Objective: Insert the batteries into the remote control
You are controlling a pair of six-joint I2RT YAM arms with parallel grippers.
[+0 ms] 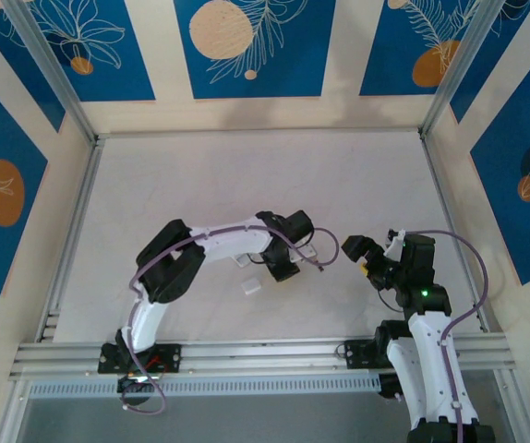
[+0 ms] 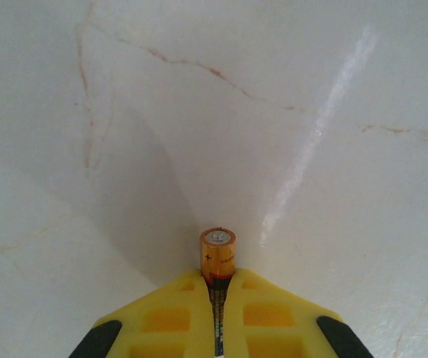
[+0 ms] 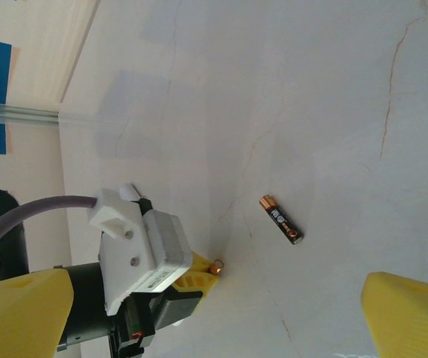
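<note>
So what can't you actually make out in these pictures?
Held battery: in the left wrist view, its lower part is hidden between the left gripper's fingers.
Loose battery: in the right wrist view, its print is too small to read.
Right gripper's fingers: in the right wrist view, they are cut off by the bottom edge.
Small white piece: in the top view, it is too small to tell what it is.
</note>
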